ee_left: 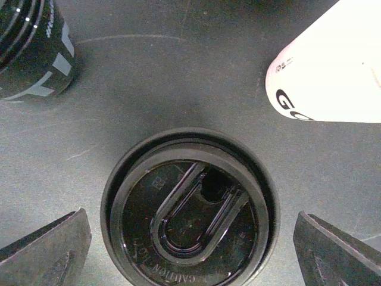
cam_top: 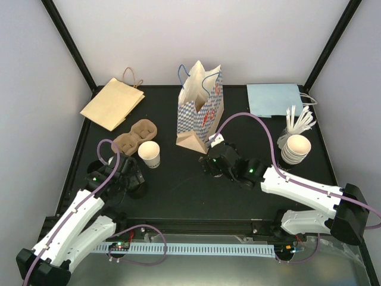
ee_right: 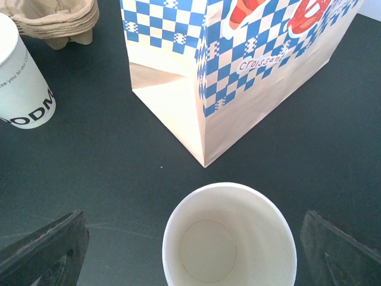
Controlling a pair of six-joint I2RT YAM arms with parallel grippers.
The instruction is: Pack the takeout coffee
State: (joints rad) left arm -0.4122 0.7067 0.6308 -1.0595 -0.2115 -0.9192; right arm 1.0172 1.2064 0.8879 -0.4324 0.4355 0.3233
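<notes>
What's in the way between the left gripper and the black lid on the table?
Nothing visible. The black lid lies flat on the table, right between the left gripper's open fingers, with bare table on both sides. A white cup stands off to one side, clear of the lid.

Bright even light, soft shadows, white cup (ee_left: 333, 71) glaring in left wrist view, corners slightly soft

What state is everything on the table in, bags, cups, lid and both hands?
Checkered bag: upright, top open.
Brown bag: lying flat.
Blue bag: lying flat.
Cup tray: empty.
Cup beside tray: upright, no lid.
Cup by checkered bag: upright, empty.
Black lid: loose, not gripped.
Left hand: open.
Right hand: open.
</notes>
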